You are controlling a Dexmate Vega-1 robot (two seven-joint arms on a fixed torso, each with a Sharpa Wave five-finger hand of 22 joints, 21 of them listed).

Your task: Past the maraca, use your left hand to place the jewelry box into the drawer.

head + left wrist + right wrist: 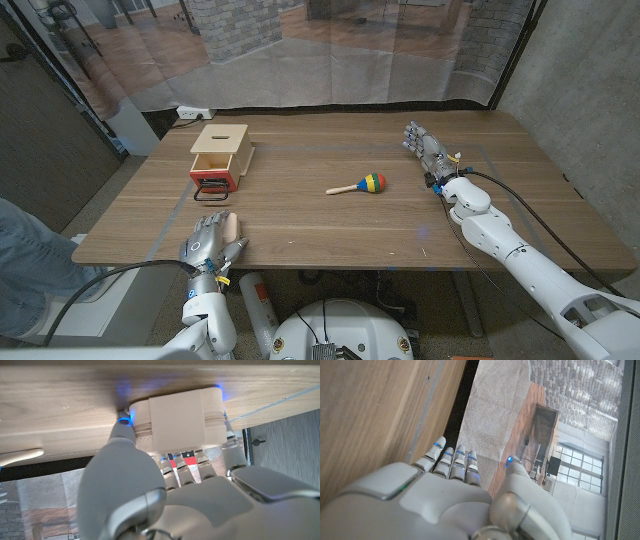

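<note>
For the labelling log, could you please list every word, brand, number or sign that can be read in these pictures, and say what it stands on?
There is no readable text in any view.
The jewelry box at the left hand: plain beige, no print.
The maraca: coloured stripes only.
The drawer: bare wood with a red front, no label.
The right hand: no marking can be made out.

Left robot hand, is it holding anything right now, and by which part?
Not yet. The left robot hand is closing around the beige jewelry box near the table's front edge, thumb on one end and fingers along its side.
</note>
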